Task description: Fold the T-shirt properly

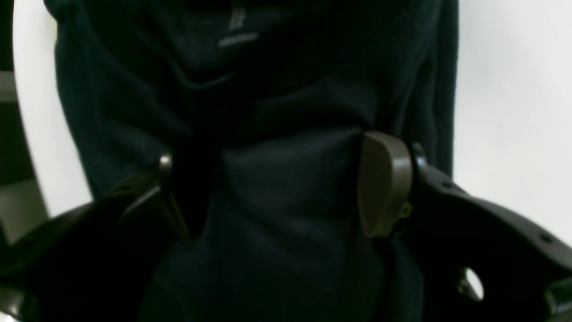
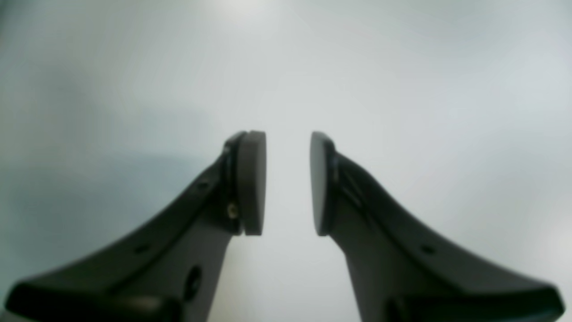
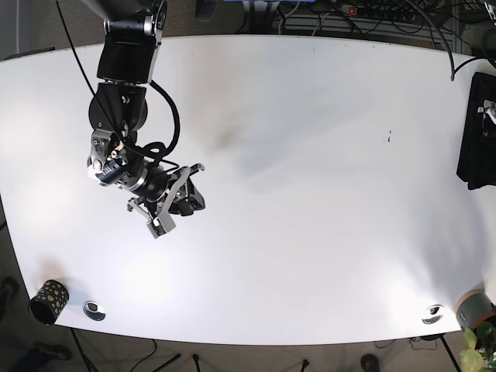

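The T-shirt [image 1: 286, 89] is dark navy, almost black, and fills most of the left wrist view as bunched folds with a small grey label near the top. My left gripper [image 1: 268, 188] is part open around a thick bunch of this cloth, with the olive pad [image 1: 384, 183] pressed against its right side and the other finger half hidden. In the base view the T-shirt [image 3: 474, 136] lies at the table's far right edge, with the left gripper [image 3: 488, 108] only just in frame. My right gripper [image 2: 288, 183] is open a narrow gap, holding nothing, high over bare table at the left [image 3: 174, 205].
The white table [image 3: 310, 194] spans the base view. A dark patterned cup [image 3: 48, 301] stands at the front left corner beside a round metal fitting [image 3: 94, 310]. Another fitting [image 3: 432, 314] and a grey roll [image 3: 473, 310] sit at the front right. Cables run along the back edge.
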Robot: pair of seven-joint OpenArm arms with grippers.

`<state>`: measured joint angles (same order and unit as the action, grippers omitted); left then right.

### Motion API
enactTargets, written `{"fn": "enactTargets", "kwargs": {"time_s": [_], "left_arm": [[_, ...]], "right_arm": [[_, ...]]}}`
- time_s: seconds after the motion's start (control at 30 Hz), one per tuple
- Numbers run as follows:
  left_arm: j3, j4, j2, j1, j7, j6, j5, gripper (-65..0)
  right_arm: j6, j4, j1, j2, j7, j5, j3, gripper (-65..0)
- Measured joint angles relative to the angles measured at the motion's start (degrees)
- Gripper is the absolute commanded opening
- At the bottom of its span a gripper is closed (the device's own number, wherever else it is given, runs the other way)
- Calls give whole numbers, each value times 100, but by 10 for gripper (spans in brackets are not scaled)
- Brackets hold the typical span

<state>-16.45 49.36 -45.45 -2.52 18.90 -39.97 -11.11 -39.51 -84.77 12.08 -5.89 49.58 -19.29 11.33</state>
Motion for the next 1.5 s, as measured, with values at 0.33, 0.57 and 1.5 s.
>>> {"fn": "enactTargets", "kwargs": {"time_s": [0.33,0.57,1.5], "left_arm": [[-669,1792,533,-120,-127,55,-70,-206],[-601,2826,1779,-166,-319,960,699,-204],[-63,5362,5274,-3126,-1768,1939,1687,-204]], "right_arm": [[37,-22,-358,-584,-1325,197,-245,-498],[31,0,-820,-584,-3195,1823,-389,-498],[1600,-1180,-4446,-964,-5589,1408,289,-498]]}}
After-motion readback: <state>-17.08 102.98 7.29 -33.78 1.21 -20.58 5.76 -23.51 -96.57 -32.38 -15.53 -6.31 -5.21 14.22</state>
